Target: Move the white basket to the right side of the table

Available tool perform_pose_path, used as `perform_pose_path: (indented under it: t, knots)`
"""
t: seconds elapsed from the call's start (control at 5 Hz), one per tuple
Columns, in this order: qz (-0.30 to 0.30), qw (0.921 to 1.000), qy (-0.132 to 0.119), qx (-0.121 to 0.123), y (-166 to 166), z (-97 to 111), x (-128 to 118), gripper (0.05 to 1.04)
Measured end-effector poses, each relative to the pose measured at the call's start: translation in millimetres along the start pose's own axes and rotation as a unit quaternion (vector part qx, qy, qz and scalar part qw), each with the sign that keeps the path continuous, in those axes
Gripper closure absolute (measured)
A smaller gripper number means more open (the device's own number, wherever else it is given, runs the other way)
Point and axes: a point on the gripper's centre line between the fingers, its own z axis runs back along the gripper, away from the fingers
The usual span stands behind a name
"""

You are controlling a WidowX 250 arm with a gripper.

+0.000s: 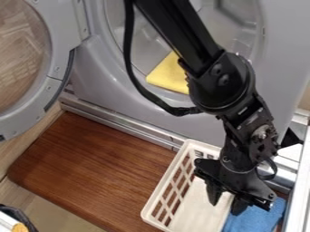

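White basket [196, 206] sits at 4 o'clock on the desk [91, 167]; move looks nearly done, hand [225, 204] partly open

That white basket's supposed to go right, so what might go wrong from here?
The pale frame stands close on the right, so the white basket might jam against it. The blue cloth, right by the pincer, could snag or get dragged along.

Wooden table [91, 167] | on it: white basket [166, 179], perhaps also blue cloth [254, 219]
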Motion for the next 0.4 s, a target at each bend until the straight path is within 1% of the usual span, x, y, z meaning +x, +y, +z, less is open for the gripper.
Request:
perform_pose_path:
  t: [0.2, 0.4]
  knots:
    - [0.0, 1.0, 0.005, -0.003, 0.5, 0.2, -3.9, 0.156]
    - [-0.008, 0.9998, -0.006, -0.018, -2.6, 10.2, -2.7, 0.076]
